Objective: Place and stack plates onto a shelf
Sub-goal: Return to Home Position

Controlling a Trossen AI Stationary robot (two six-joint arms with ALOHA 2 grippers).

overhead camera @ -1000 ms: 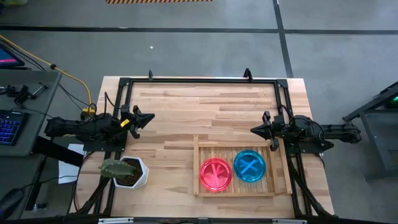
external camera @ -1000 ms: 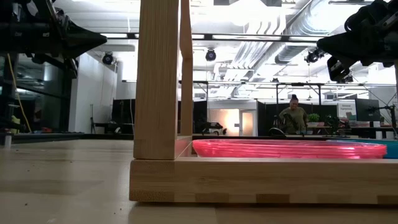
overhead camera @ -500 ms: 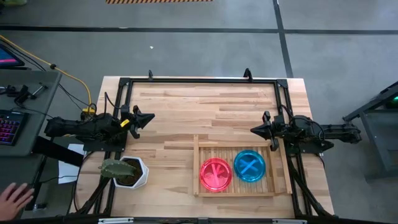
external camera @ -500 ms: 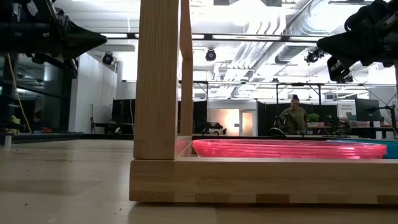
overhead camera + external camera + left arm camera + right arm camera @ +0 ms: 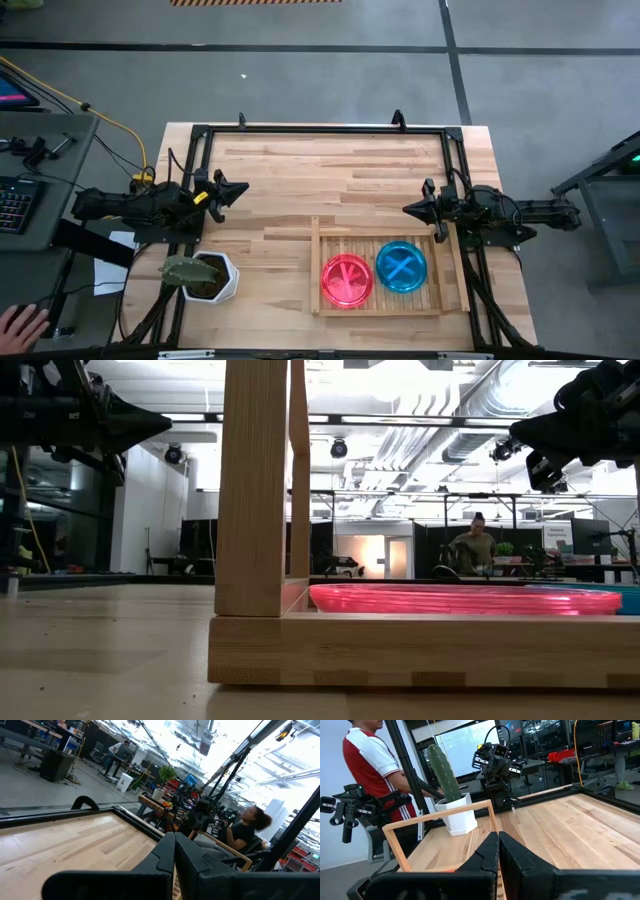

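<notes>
On the flat slatted light-wood shelf (image 5: 350, 243): pink translucent round plastic plates (image 5: 347, 279) stacked beside teal-blue plates (image 5: 401, 266) — none elsewhere on the table (image 5: 300, 170), so stacking looks done. Left pincer (image 5: 238, 189) and right pincer (image 5: 408, 209) — both pressed together, empty, at the table's sides.

The pink plates (image 5: 347, 279) are rendered in translucent pink and the teal-blue plates (image 5: 401, 266) in translucent teal-blue, each stack marked by lighter bars crossing at the centre. The shelf (image 5: 316, 262) is seen in pale wood, striped by thin parallel slats. The table (image 5: 330, 165) is patterned with planks of mixed light and tan tones. A white plant pot (image 5: 228, 283) is filled by a green cactus (image 5: 185, 268). The left gripper (image 5: 243, 187) and right gripper (image 5: 407, 209) are coloured black, with a yellow spot set behind the left one.
</notes>
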